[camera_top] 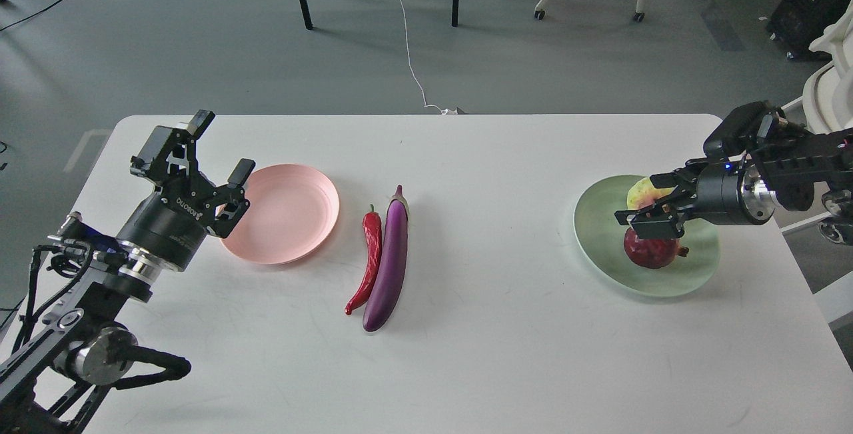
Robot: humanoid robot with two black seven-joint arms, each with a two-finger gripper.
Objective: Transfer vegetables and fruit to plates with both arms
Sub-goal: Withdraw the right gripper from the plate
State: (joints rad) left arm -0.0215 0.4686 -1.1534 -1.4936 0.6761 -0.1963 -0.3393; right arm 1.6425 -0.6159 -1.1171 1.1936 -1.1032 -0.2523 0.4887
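Note:
The dark red pomegranate (650, 251) lies on the mint green plate (603, 247) at the right. The yellow-green fruit (641, 191) sits behind it on the same plate, partly hidden by my right gripper (650, 211). That gripper is open and hovers just above the pomegranate, not holding it. The purple eggplant (388, 261) and the red chili pepper (368, 257) lie side by side at the table's middle. The pink plate (286, 213) is empty at the left. My left gripper (216, 147) is open and empty, at the pink plate's left rim.
The white table (466, 354) carries everything. Beyond its far edge are chair legs, a white cable (408, 41) on the grey floor, and a dark cabinet at the top right.

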